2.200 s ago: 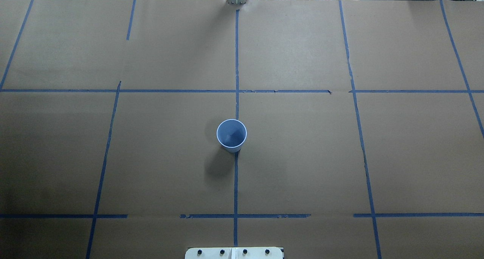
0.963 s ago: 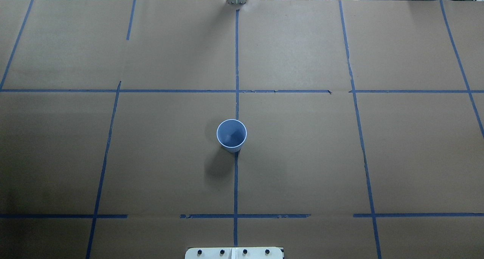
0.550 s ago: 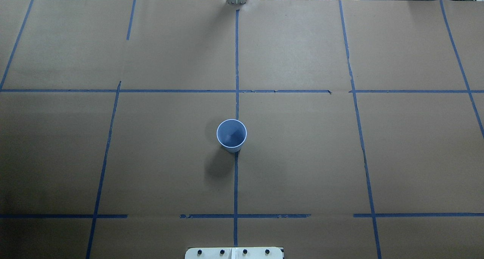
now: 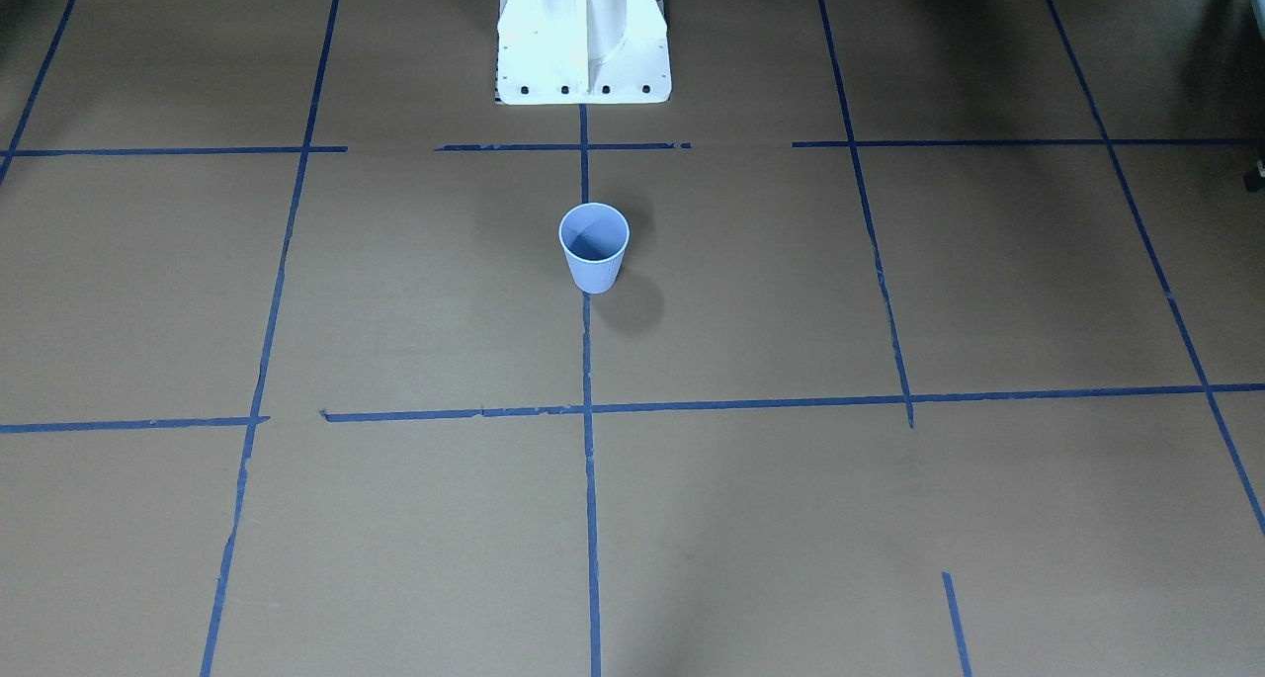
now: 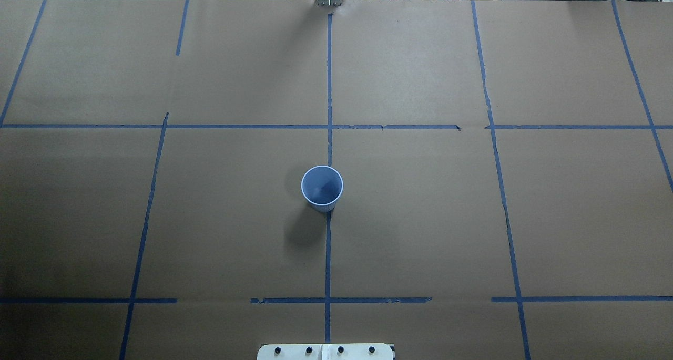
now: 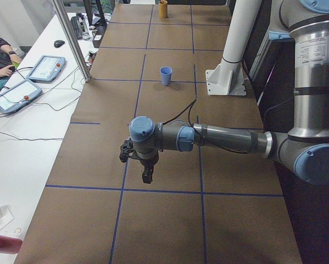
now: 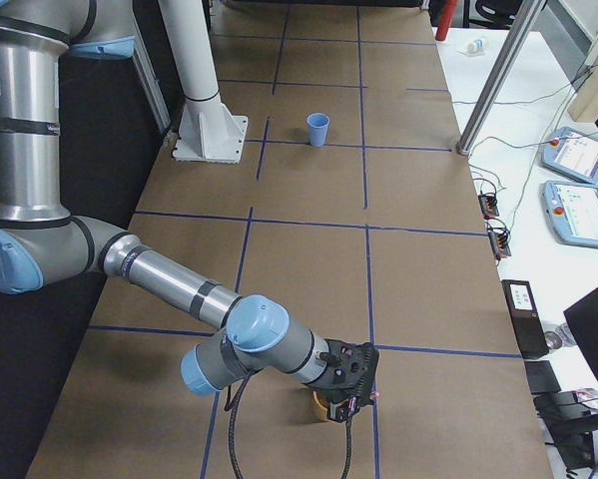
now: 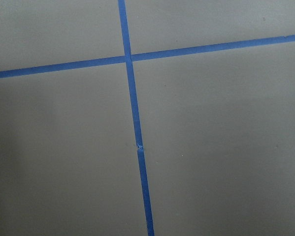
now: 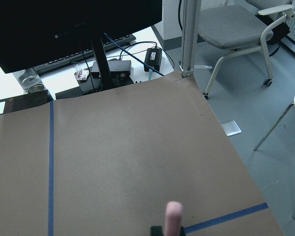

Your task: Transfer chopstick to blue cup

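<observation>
- Blue cup point(image 5: 322, 188): upright, mouth up, on the centre tape line point(image 5: 328, 255), near the robot base point(image 4: 583, 40).
- Chopstick point(image 9: 173, 219): pink, blurred tip rising at the bottom centre of the right wrist view, close in at the right gripper point(image 7: 350, 387). It is at the table's right end, well apart from the blue cup.
- Right gripper: raised, just beside an orange cup point(image 7: 320, 405). It grips the chopstick.
- Left gripper point(image 6: 146, 177): points down above the table point(image 6: 169, 220), well apart from the blue cup. Finger spread cannot be told.
</observation>
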